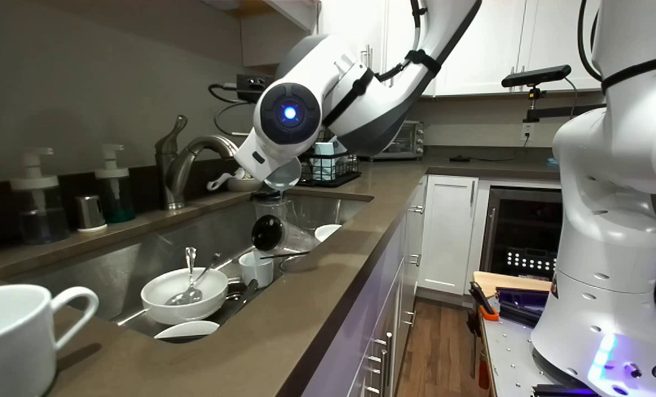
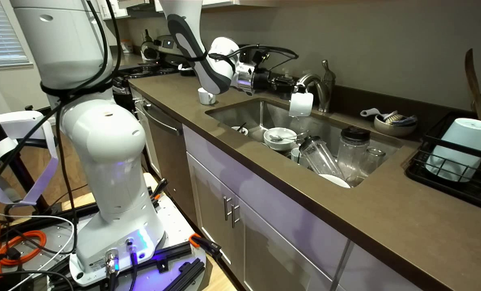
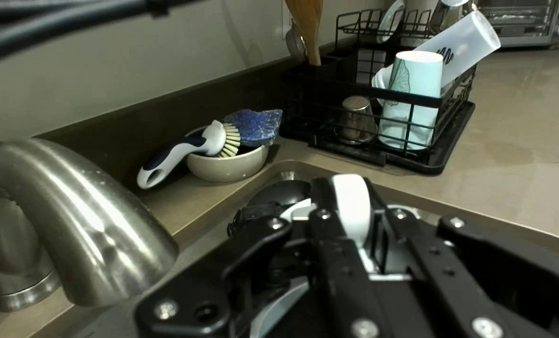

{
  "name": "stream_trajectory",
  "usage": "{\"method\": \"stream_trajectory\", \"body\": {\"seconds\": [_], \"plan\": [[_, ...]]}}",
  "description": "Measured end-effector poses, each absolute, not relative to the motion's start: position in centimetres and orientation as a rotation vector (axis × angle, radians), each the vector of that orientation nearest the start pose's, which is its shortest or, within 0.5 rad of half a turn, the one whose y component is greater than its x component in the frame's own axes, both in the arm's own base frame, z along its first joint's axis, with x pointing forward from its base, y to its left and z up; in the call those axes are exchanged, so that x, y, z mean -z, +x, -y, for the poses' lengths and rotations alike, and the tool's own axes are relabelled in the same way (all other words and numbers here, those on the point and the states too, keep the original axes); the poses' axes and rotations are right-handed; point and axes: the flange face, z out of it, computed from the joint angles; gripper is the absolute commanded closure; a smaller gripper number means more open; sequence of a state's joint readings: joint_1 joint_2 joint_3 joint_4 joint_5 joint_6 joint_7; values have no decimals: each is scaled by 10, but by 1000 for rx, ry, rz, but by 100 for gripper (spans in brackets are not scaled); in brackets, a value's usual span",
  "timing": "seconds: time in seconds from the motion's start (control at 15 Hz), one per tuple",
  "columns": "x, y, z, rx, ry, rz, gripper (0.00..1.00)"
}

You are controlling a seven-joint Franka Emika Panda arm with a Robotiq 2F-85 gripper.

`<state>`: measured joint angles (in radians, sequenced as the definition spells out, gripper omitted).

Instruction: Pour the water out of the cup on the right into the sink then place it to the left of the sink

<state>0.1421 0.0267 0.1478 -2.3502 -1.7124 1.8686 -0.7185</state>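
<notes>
The white cup [image 2: 301,104] hangs tipped above the sink [image 2: 240,111], beside the chrome faucet [image 2: 325,91]. A thin trickle shows under its lip in an exterior view. My gripper [image 2: 291,87] is shut on the cup's handle, which appears as a white strip between the black fingers [image 3: 324,197] in the wrist view. In an exterior view the cup [image 1: 285,176] is partly covered by the arm's wrist, which hides the fingers. Most of the cup's body is behind the gripper in the wrist view.
Another white mug [image 1: 14,336] stands on the counter left of the sink. Inside the basin lie a bowl [image 1: 184,298], cups and glass jars [image 2: 321,155]. A brush bowl [image 3: 228,164] and dish rack [image 3: 401,126] stand beyond the faucet [image 3: 87,225]. Soap dispensers [image 1: 38,204] line the wall.
</notes>
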Motion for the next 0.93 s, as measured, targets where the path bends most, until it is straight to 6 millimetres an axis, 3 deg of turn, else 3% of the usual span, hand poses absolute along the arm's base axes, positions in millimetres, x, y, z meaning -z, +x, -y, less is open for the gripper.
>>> {"method": "stream_trajectory", "body": {"seconds": [0.4,0.93], "plan": [[-349,507,-70,724,795,-1500,95],[-336,496,-100,587,945,-1823,95]]}}
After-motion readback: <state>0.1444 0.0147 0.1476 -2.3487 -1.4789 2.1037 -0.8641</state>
